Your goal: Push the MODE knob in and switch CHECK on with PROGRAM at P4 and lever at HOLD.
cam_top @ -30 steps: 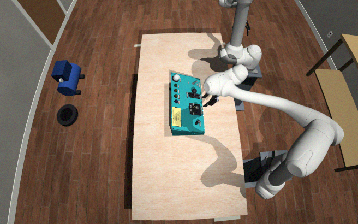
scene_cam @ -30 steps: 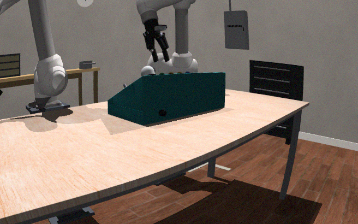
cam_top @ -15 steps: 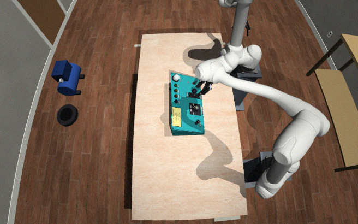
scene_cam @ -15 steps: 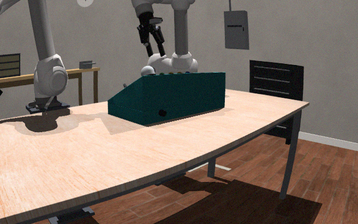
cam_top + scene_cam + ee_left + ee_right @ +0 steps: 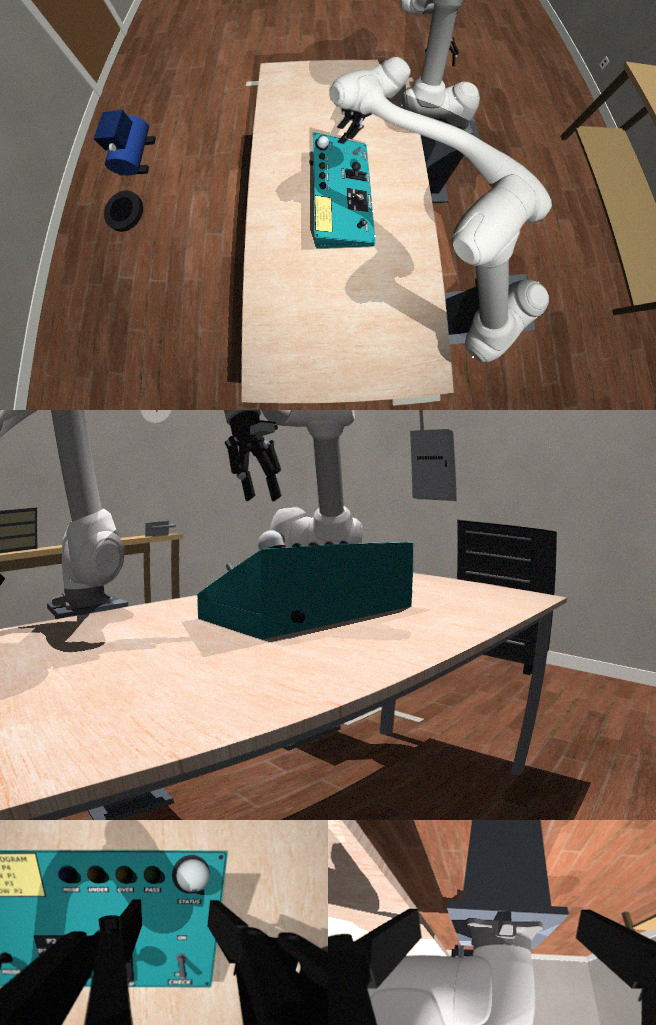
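One pincer, half-open and empty, hangs above the console, towards one o'clock in the top view, presumably to reach the CHECK switch

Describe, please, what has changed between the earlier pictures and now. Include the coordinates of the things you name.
In the top view, the left gripper (image 5: 347, 131) (image 5: 261, 499) (image 5: 175, 912) has moved from the console's front edge, near the lever, towards its STATUS end, and now hangs above that end, part-open with nothing between its fingers. The console (image 5: 342, 220) (image 5: 340, 585) (image 5: 160, 922) and the right gripper (image 5: 454, 52) (image 5: 499, 923) look unchanged.
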Robot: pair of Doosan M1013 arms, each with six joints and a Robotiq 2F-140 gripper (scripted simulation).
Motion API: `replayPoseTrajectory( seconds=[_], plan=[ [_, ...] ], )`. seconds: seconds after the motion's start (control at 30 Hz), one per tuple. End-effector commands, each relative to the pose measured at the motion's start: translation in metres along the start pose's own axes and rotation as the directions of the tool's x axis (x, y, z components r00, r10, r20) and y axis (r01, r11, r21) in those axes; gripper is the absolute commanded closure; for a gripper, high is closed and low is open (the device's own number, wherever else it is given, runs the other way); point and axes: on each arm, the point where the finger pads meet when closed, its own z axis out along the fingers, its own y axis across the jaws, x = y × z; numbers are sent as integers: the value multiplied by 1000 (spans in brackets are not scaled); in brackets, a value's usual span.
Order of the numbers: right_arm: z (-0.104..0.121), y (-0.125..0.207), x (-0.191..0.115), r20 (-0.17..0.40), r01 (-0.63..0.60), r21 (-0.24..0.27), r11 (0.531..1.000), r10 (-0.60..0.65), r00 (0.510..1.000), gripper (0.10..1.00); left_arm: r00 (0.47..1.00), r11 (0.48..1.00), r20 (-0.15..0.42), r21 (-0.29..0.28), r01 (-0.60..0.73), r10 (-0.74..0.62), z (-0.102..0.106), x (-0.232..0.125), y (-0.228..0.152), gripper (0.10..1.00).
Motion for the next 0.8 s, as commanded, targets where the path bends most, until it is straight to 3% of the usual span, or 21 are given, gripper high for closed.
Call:
replayPoseTrajectory(
  seconds=[0.0, 0.77],
  plan=[
    [0, 0, 0, -1, 0, 0, 1000, 0, 1000, 98, 1000, 1000, 11, 13, 0, 0, 5, 26, 35, 601],
    [0, 0, 0, -1, 0, 0, 1000, 0, 1000, 98, 1000, 1000, 11, 13, 0, 0, 31, 26, 35, 601]
  ],
)
